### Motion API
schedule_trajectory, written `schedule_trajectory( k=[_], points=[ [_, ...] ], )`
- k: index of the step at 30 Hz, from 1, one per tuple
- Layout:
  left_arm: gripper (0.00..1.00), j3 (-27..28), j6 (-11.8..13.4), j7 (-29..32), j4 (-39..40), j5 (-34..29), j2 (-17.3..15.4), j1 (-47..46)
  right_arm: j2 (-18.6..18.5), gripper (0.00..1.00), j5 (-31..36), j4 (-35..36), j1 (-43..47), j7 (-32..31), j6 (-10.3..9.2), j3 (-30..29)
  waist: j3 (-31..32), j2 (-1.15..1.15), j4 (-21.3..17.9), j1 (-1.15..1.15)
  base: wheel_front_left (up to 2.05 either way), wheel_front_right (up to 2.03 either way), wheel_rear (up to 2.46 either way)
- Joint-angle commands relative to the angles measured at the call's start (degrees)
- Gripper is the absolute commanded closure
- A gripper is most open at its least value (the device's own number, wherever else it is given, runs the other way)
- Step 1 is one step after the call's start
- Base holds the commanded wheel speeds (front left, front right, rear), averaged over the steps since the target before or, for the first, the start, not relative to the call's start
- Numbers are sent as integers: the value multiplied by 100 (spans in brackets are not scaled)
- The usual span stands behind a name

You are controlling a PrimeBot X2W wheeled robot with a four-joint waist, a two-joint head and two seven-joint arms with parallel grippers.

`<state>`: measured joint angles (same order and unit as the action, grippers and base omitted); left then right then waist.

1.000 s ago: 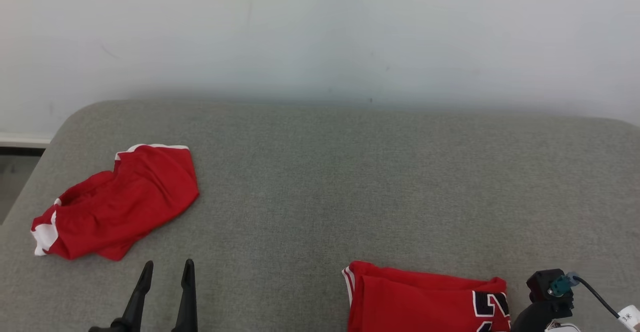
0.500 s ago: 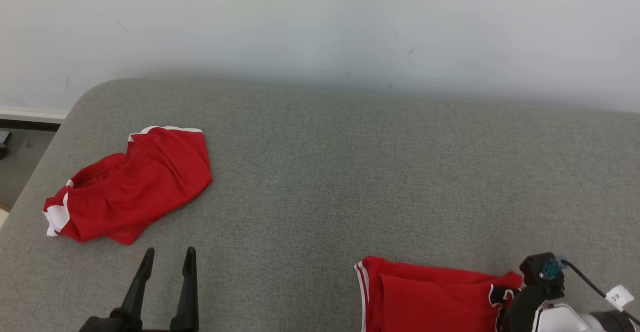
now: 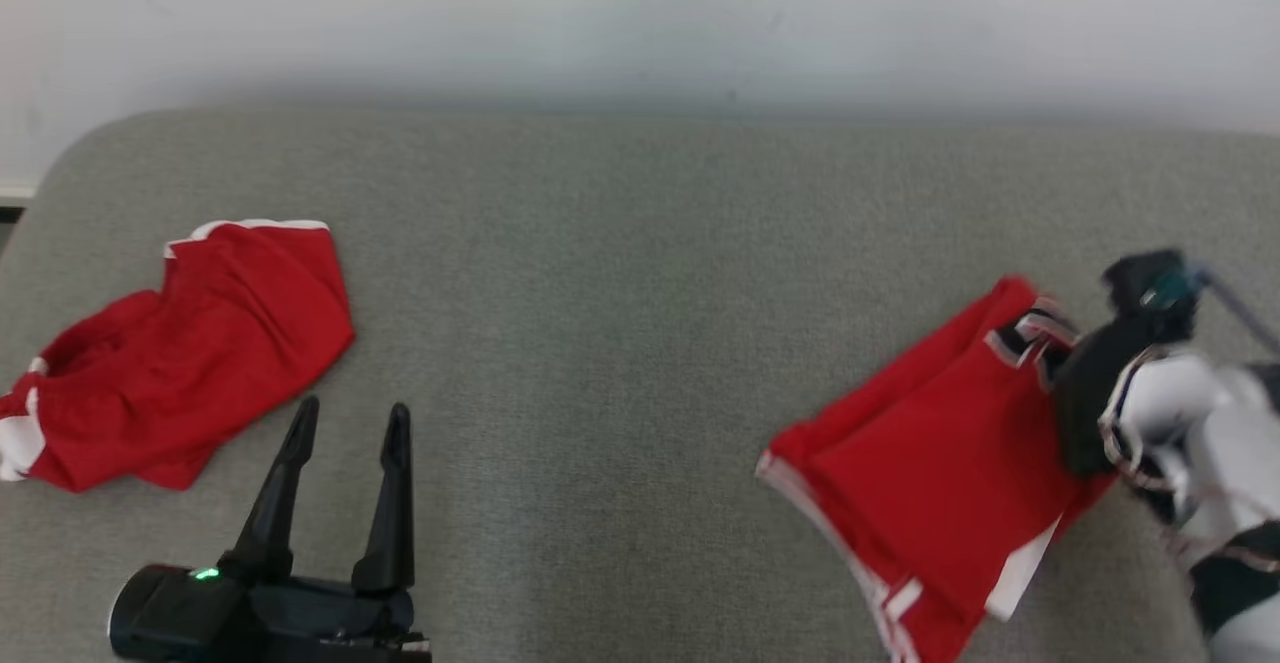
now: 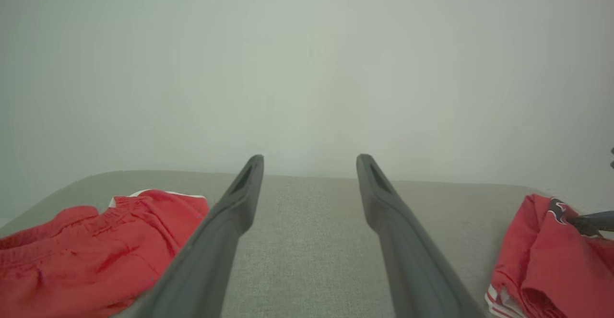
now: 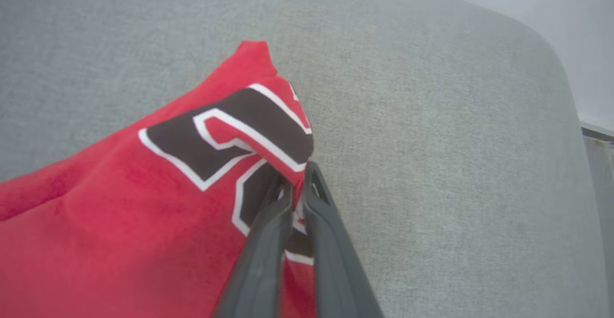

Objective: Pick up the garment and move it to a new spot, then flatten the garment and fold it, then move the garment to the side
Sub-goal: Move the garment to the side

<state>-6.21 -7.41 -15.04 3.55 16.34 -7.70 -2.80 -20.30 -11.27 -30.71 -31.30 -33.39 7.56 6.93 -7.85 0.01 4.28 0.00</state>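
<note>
Two red garments are on the gray cushion (image 3: 600,293): crumpled shorts (image 3: 180,363) at the far left and a folded jersey (image 3: 930,463) at the right. The right gripper (image 5: 300,179) has its fingers pinched together on the jersey's far right corner, by its black numeral (image 5: 230,126). The left gripper (image 3: 350,418) has its fingers spread wide, holding nothing, near the shorts.
</note>
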Motion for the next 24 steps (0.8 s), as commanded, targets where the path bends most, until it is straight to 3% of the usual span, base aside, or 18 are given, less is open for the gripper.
schedule_trajectory(
  k=[1, 7, 13, 23, 24],
  points=[
    [0, -68, -8, -12, 57, -56, -47, -121, -82, 100, 76, -155, -200, 72, -16, -162, -421, -1, -302, 0, 0, 0, 0],
    [0, -299, -7, -11, 459, -11, 52, -423, -321, 100, 504, -948, -874, 329, -16, -1334, -898, -1, -378, 0, 0, 0, 0],
    [0, -464, -7, -11, 590, 44, -42, -634, -740, 100, 1140, -1272, -979, 702, -16, -2332, -1074, -1, -369, 0, 0, 0, 0],
    [0, -573, -7, -11, 686, -177, -4, -376, -933, 100, 2106, -1416, -967, 1478, -16, -2830, -984, -1, -334, 0, 0, 0, 0],
    [0, -581, -7, -11, 703, -179, 3, -350, -921, 53, 2198, -1438, -947, 1544, -16, -2803, -966, -1, -330, 0, 0, 0, 0]
  ],
)
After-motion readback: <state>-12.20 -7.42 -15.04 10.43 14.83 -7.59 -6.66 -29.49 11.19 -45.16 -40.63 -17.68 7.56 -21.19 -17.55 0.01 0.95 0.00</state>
